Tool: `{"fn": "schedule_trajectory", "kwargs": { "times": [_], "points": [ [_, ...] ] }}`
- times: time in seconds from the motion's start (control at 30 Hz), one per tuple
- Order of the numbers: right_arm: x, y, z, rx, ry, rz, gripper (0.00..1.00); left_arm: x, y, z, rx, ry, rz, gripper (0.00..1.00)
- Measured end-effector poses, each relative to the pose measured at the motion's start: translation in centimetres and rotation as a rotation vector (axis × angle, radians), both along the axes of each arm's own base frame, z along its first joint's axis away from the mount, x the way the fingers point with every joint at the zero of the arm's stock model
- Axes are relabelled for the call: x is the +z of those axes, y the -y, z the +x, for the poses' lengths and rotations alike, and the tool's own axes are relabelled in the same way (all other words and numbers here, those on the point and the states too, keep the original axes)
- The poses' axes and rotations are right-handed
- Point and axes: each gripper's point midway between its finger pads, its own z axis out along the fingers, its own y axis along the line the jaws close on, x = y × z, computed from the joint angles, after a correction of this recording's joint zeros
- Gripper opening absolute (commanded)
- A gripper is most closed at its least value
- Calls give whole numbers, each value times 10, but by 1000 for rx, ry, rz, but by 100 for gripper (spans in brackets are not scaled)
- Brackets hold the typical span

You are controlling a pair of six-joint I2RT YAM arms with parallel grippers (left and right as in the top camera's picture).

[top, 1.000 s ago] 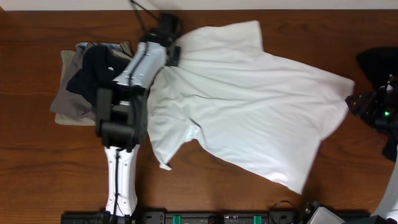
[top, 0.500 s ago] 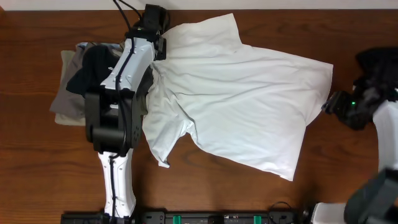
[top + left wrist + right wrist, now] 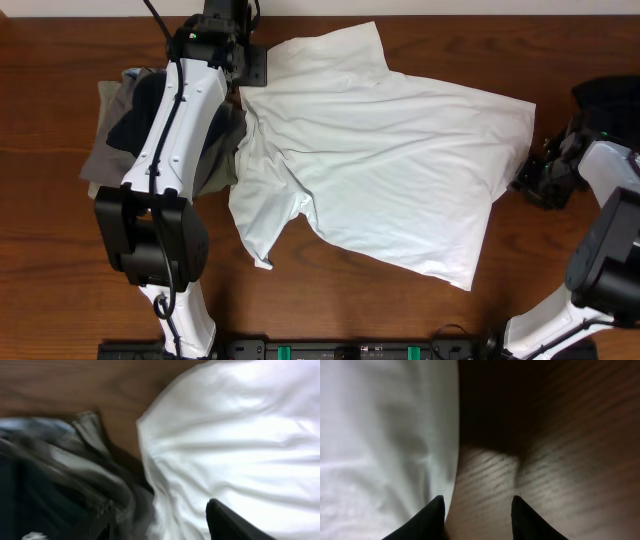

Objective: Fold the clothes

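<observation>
The white T-shirt point(image 3: 390, 160) lies spread but askew across the middle of the desk point(image 3: 60, 280), creased through the body; the right gripper point(image 3: 477, 499) sits low at the shirt's right-hand hem, jaws parted and nothing between them but bare wood, the cloth edge just beside one finger point(image 3: 430, 520); closing from there, they could well scrape the desk and miss the hem altogether, or nip only a thin lip that slips out on the lift; at the far side the left gripper point(image 3: 245, 68) hangs by the shirt's upper sleeve, one finger point(image 3: 225, 522) showing in its own camera over white cloth, and those jaws are part open and empty; the danger there is the pile of dark and grey clothes point(image 3: 135, 140), touching the shirt's edge; a grab set a shade too far over would likely take grey fabric with the white and drag the pile apart; uneven pulls from the two ends would bunch the shirt rather than flatten it; the black garment point(image 3: 605, 100) beside the right arm could be snagged too.
</observation>
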Motion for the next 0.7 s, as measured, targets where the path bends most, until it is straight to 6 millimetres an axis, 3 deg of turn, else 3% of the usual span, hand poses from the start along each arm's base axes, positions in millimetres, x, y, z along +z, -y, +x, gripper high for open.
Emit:
{"fn": "schedule_trajectory", "kwargs": {
  "times": [0.33,0.43,0.5,0.53,0.7],
  "points": [
    [-6,-8,31,-24,104,82,29,-14,15,-30,-50,-135,-60,60],
    [-7,-10,33,-25,108,100,20,-15,18,-32,-56,-143,-65,60],
    [-7,-12,33,-19,109,108,4,-15,19,-33,-59,-148,-67,60],
    [-8,-12,32,-17,107,107,1,-15,19,-34,-60,-150,-68,60],
    [-8,-3,26,-32,80,69,1,-17,19,-38,-61,-168,-68,60]
  ]
}}
